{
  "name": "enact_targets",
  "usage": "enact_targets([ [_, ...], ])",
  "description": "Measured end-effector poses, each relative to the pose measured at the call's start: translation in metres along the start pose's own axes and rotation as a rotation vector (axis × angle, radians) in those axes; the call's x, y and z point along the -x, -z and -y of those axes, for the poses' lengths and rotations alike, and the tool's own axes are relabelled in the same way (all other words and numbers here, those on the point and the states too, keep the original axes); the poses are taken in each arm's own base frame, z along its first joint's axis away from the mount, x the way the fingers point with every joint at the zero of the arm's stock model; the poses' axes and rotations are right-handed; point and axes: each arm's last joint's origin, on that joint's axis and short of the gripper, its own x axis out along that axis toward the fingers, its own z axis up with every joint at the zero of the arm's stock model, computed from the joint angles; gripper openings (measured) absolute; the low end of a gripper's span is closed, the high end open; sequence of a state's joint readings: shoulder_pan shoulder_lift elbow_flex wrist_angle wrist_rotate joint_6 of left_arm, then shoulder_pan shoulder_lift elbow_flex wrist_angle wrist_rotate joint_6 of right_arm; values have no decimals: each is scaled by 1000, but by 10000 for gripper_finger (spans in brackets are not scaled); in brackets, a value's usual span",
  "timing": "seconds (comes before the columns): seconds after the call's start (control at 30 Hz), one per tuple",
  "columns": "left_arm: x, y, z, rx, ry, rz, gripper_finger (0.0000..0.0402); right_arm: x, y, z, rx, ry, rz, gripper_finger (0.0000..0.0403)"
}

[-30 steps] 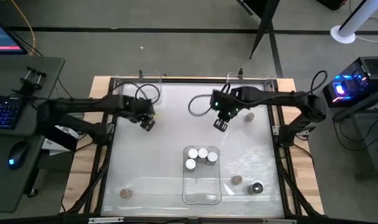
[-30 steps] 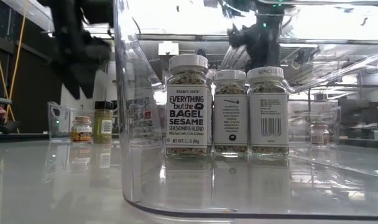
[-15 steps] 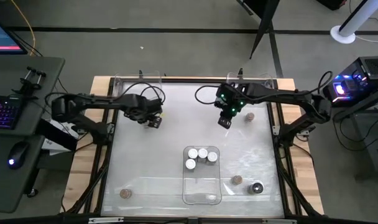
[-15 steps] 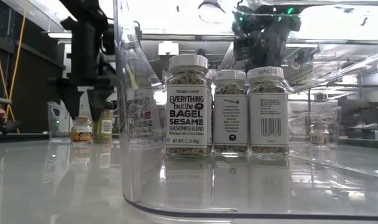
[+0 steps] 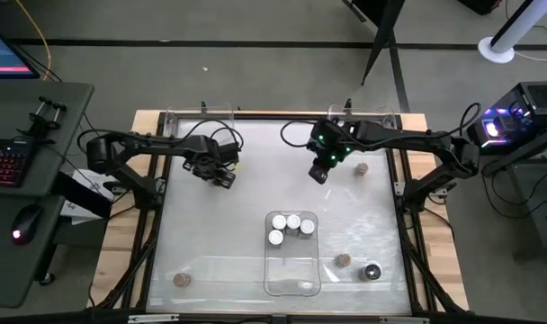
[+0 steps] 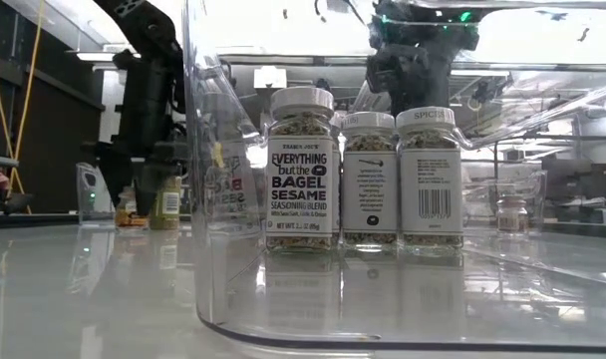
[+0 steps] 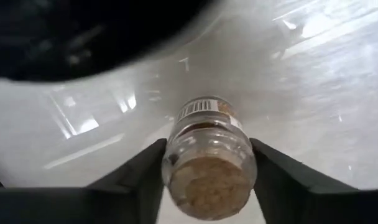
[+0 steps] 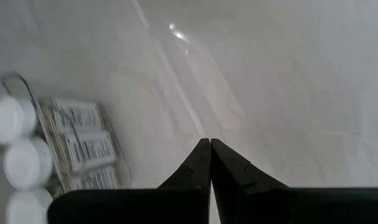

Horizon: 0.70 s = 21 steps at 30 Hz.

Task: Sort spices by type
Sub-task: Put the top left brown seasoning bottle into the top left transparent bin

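Four white-capped jars (image 5: 290,228) grouped in centre tray (image 5: 291,281), one type together. Left gripper (image 7: 204,171) fingers both sides of tan-capped jar (image 7: 207,165), far-left table, closing for pickup, grip uncertain. Right gripper (image 8: 209,163) pressed together, empty, hovers above table.

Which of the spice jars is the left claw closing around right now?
The tan-capped jar at the table's far left, set between the left claw fingers. The four white-capped jars stand in the centre tray, far from either claw.
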State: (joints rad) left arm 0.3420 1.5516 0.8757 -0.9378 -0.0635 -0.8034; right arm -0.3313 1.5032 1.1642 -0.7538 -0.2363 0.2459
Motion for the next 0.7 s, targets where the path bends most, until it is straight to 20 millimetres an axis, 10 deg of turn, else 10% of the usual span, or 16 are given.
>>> enact_targets([
  [0.27, 27, 15, -11, -100, 79, -34, 132, 0, -5, -2, -33, -15, 45, 0],
  [0.43, 90, 21, -7, -184, 335, 107, 132, 0, -5, -3, -27, -20, 54, 0],
  [0.7, 187, -56, -49, -304, 28, 427, 132, 1, -14, -3, -36, -45, 142, 0],
])
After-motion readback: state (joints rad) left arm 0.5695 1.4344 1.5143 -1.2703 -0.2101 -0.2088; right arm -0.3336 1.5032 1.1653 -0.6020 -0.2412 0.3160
